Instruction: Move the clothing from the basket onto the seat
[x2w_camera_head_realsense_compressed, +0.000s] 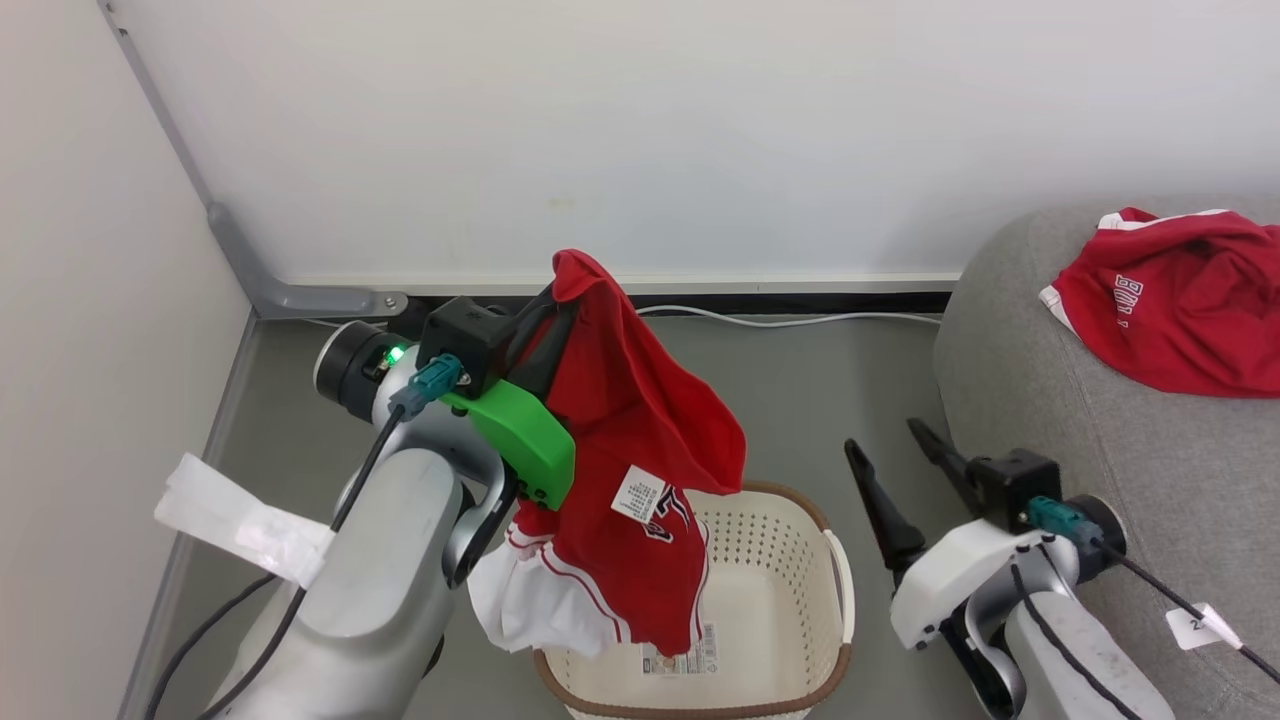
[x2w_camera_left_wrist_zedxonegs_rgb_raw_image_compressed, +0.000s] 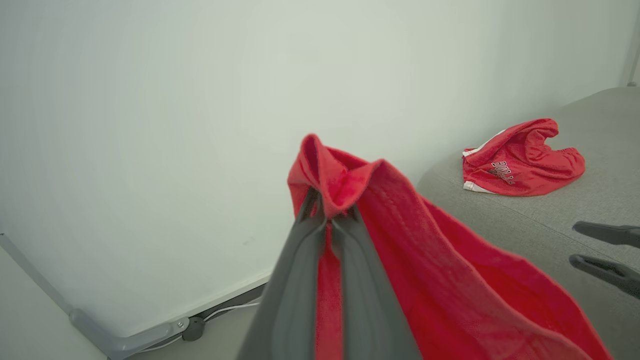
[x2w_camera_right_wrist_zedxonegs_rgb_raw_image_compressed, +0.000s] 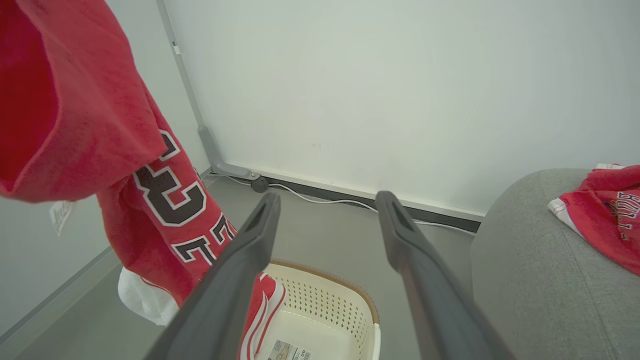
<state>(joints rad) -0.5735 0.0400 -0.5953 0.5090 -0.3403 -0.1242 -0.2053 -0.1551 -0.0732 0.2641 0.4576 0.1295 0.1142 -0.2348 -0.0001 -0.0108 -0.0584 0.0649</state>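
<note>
Because the jersey (x2w_camera_head_realsense_compressed: 640, 420) must clear the rim of the basket (x2w_camera_head_realsense_compressed: 790, 495) before travelling, the left end effector (x2w_camera_left_wrist_zedxonegs_rgb_raw_image_compressed: 330, 210) is clenched on a fold at its top, and the fabric hangs with its hem trailing over the basket's 9 o'clock edge. The right end effector (x2w_camera_head_realsense_compressed: 882, 436), released and holding nothing, stands between basket and sofa (x2w_camera_head_realsense_compressed: 1100, 450) at 3 o'clock, probably in the carry path. Also noted: second red garment (x2w_camera_head_realsense_compressed: 1180, 310) lying on the sofa at 2 o'clock; white cable (x2w_camera_head_realsense_compressed: 800, 320) along the wall (x2w_camera_head_realsense_compressed: 700, 150) at 12 o'clock.
</note>
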